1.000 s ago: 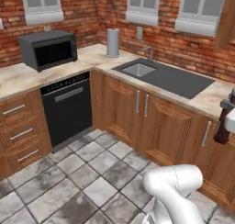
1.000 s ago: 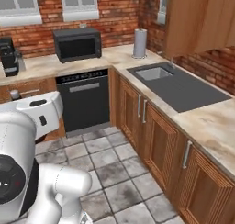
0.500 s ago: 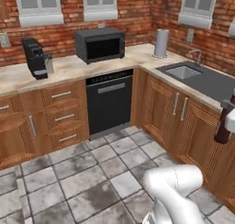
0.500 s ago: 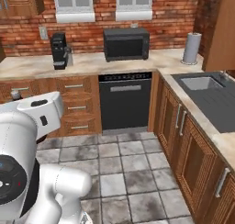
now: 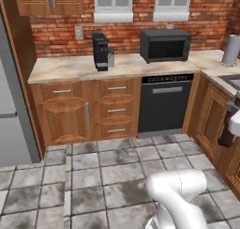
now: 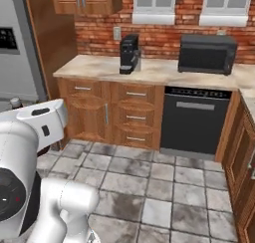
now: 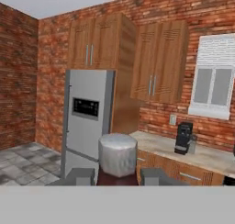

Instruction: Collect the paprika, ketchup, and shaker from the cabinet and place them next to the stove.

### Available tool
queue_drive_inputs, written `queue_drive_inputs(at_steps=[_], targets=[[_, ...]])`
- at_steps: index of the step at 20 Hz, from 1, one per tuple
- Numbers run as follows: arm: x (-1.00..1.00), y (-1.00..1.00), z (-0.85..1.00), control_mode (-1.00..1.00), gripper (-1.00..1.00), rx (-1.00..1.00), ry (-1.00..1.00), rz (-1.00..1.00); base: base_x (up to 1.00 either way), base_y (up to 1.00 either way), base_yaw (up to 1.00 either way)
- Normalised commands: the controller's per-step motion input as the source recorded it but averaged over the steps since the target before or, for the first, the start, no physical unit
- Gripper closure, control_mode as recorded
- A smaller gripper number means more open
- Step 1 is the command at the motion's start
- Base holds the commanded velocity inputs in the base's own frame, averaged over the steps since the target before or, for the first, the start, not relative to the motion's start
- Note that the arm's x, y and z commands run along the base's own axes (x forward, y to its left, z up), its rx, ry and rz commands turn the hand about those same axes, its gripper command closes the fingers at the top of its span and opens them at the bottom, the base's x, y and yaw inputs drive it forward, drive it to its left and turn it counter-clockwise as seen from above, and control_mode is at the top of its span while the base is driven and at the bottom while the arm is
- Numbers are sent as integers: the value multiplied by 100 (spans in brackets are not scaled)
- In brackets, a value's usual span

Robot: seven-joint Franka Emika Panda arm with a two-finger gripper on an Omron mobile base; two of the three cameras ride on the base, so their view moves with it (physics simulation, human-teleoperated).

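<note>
Jaws (image 7: 117, 176) clamped on dark red bottle (image 7: 117, 178), grey cap (image 7: 118, 154) rising between the fingertips

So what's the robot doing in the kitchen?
The white robot arm's hand is shut on a dark red jar with a grey top, holding it up above the grey tiled floor. Ahead are a silver fridge and a wooden counter with a black coffee machine. The jar isn't set down yet.
</note>
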Motion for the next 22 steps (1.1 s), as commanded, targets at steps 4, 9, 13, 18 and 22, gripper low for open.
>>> queue_drive_inputs(at_steps=[4,9,13,18,22], targets=[[0,0,0,100,100,0,0,0,-27,0,62],[0,0,0,100,100,0,0,0,-29,0,64],[0,0,0,100,100,0,0,0,-25,0,65],[0,0,0,100,100,0,0,0,-26,0,64],[0,0,0,100,100,0,0,0,-28,0,63]])
